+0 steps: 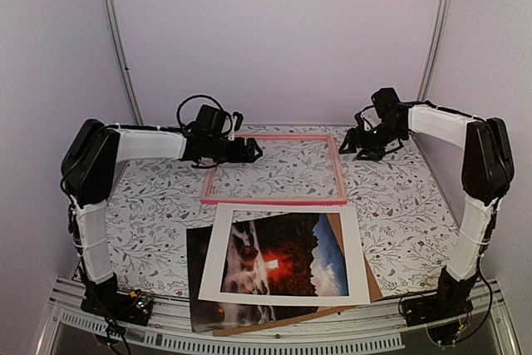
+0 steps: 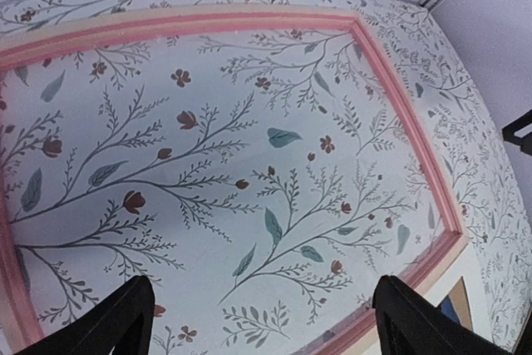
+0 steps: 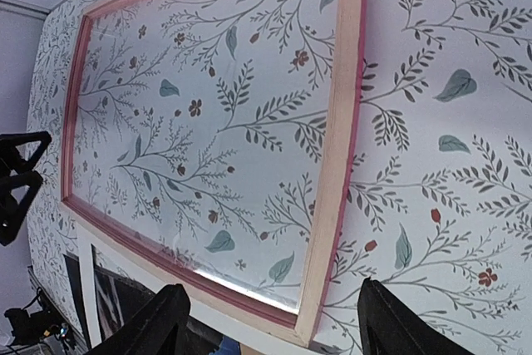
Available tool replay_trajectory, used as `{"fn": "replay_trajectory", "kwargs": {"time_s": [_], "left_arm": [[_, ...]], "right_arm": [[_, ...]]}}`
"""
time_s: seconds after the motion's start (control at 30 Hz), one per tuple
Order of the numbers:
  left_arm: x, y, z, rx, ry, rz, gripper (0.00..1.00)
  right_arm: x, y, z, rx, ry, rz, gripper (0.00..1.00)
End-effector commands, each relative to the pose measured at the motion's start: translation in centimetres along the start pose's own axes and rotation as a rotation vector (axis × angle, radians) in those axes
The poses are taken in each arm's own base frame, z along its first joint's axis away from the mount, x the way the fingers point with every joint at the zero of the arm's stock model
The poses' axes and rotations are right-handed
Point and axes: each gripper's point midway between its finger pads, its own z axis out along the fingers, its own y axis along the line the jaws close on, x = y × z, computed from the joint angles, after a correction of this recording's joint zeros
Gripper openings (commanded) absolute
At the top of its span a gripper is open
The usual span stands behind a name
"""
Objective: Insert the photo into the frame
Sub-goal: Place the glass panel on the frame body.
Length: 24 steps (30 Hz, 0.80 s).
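The pink frame [image 1: 274,201] lies flat on the flowered tablecloth at the middle back, with only cloth showing inside it. The photo [image 1: 278,259] lies in front of it near the table's front edge, under a white mat [image 1: 218,257]; its red glow and blue sky show through the opening. My left gripper [image 1: 253,151] hovers over the frame's upper left corner, open and empty. In the left wrist view the left gripper [image 2: 262,326] has only cloth between its fingers, inside the frame [image 2: 407,114]. My right gripper [image 3: 274,326] stands open above the frame [image 3: 337,147], at its near right corner.
A brown backing board [image 1: 374,290] pokes out under the mat at the front right. White walls close in the table on three sides. In the top view the right gripper [image 1: 353,149] hangs just outside the frame's upper right corner.
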Motion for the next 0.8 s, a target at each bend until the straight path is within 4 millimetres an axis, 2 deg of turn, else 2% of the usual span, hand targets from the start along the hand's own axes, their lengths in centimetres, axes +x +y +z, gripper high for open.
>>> {"fn": "replay_trajectory", "kwargs": {"time_s": [0.0,0.1,0.17,0.43,0.6,0.77], "left_arm": [[-3.4,-3.1,-4.4,0.056,-0.105,0.048,0.94],[-2.4,-3.2,-6.4,0.058,-0.097,0.048,0.94],[-0.5,-2.8,-7.4,0.051,-0.064,0.042,0.94],[8.0,-1.5,-11.1,0.049,0.090,-0.002,0.94],[11.5,-0.7,-12.7,0.050,0.117,-0.035,0.93],[13.1,0.3,-13.0,0.025,0.131,-0.045,0.93]], "right_arm": [[2.2,-0.5,-1.8,0.020,-0.032,-0.008,0.73],[5.2,-0.9,-2.4,0.017,-0.014,0.012,0.73],[7.6,-1.4,-2.4,0.019,0.010,0.033,0.73],[14.0,-2.5,-3.0,0.009,0.053,0.099,0.72],[16.0,-2.6,-3.0,-0.019,0.048,0.120,0.72],[17.4,-3.1,-2.1,-0.026,0.063,0.136,0.71]]}}
